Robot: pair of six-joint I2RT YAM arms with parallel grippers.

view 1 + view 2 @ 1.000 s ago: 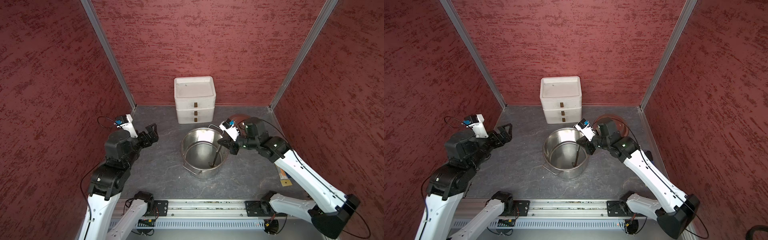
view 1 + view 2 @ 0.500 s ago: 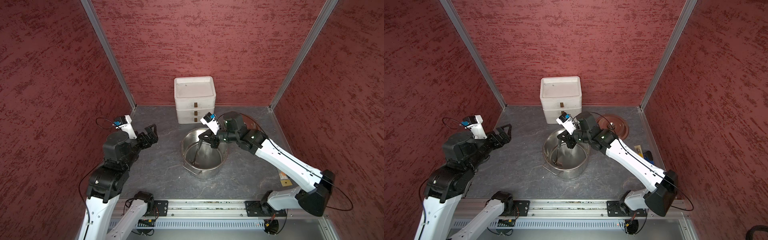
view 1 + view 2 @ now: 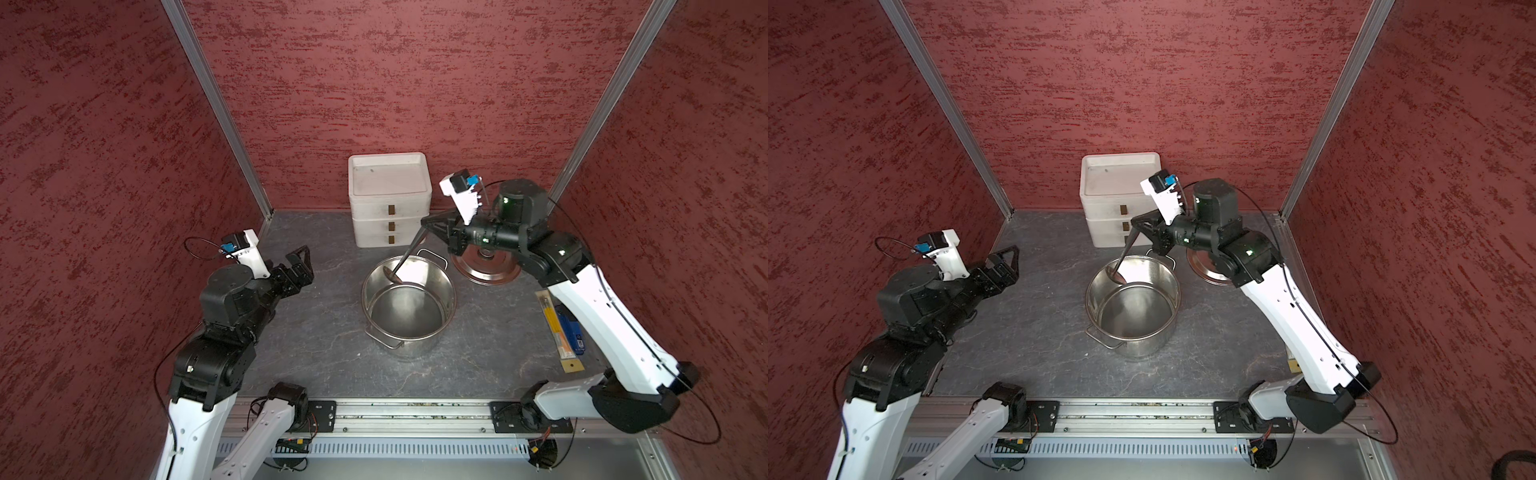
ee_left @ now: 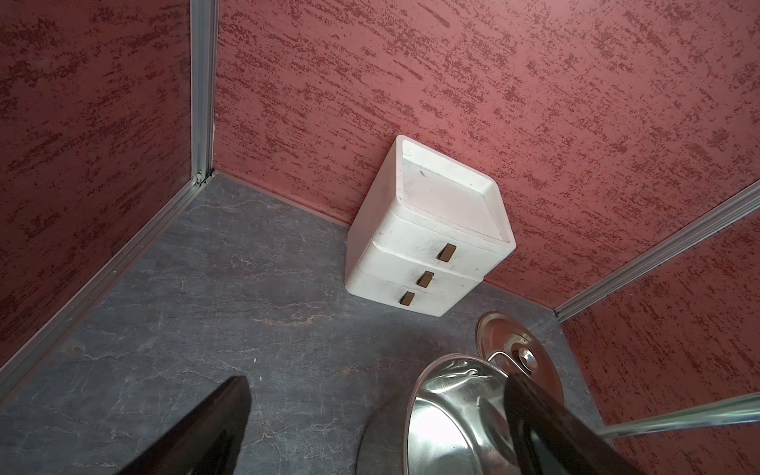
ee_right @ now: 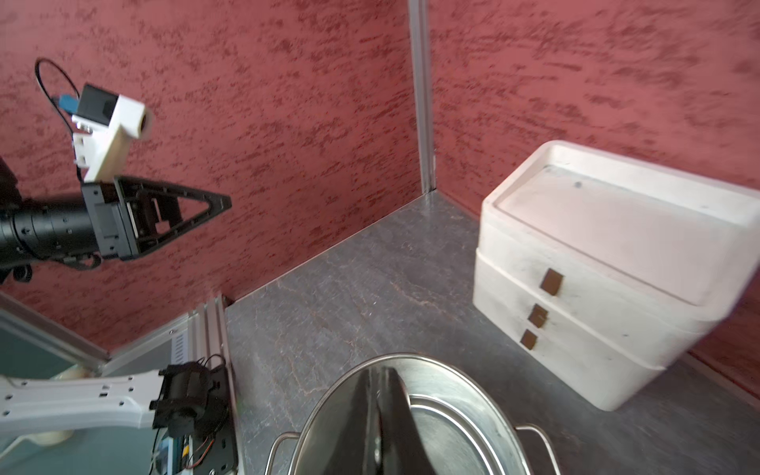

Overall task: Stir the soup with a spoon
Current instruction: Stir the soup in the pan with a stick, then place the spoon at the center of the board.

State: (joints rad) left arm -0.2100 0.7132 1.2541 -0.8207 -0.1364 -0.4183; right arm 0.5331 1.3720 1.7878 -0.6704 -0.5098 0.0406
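Both top views showing right gripper pinching spoon handle, bowl end dipping inside pot. Left gripper hanging apart, fingers spread wide.

Right wrist view: we see the right gripper with its two dark fingers pressed together, tips over the steel pot. We cannot tell here what lies between them. The pot stands on the grey tabletop, a loop handle at each side. Near it a white three-drawer unit backs onto the red wall, one end blurred. Well apart, the left gripper hangs above the table, seen side-on, a white camera mounted on it
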